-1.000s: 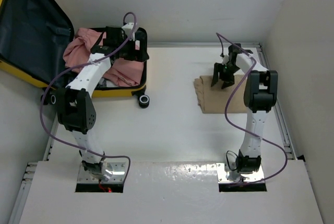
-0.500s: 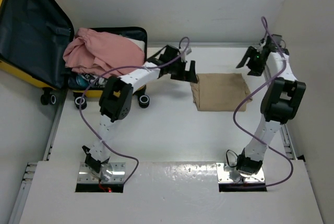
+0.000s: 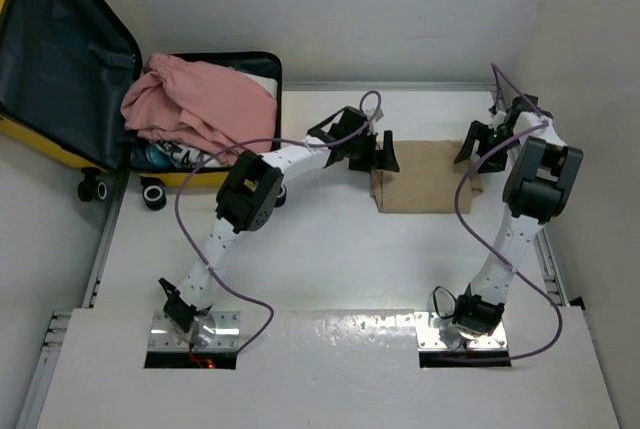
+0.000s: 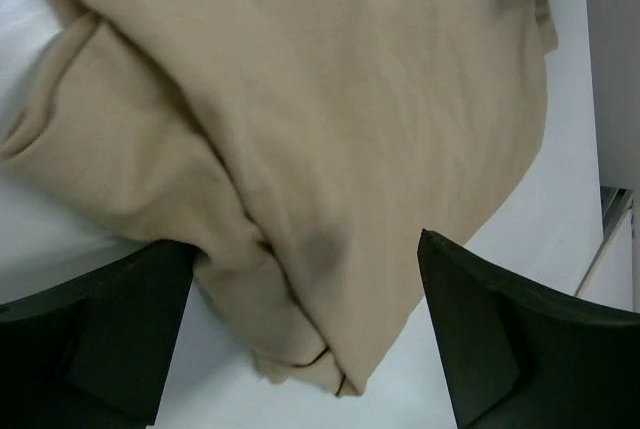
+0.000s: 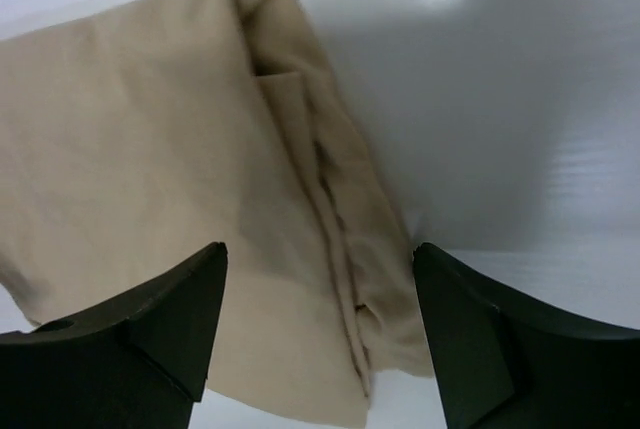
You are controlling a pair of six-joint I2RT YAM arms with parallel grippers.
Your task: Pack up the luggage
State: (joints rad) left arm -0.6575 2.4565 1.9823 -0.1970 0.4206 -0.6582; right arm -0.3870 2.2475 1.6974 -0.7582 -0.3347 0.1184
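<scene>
The yellow suitcase (image 3: 210, 177) lies open at the far left, its dark grey lid lining (image 3: 60, 49) up against the wall, with pink clothing (image 3: 200, 99) heaped in it. A folded tan garment (image 3: 425, 181) lies flat on the table at the right; it also fills the left wrist view (image 4: 330, 119) and the right wrist view (image 5: 150, 179). My left gripper (image 3: 382, 157) is open at the garment's left edge, its fingers either side of a folded corner (image 4: 300, 349). My right gripper (image 3: 478, 145) is open at the garment's right edge, its fingers straddling the folded hem (image 5: 340, 289).
The suitcase's black wheels (image 3: 152, 192) stick out onto the table near the left arm. A raised rail (image 3: 545, 239) runs along the table's right side, and white walls close in at the back and right.
My left gripper has left the suitcase and swung right across the table to the tan garment's left edge. My right gripper rose off the garment and came back down at its right edge.
</scene>
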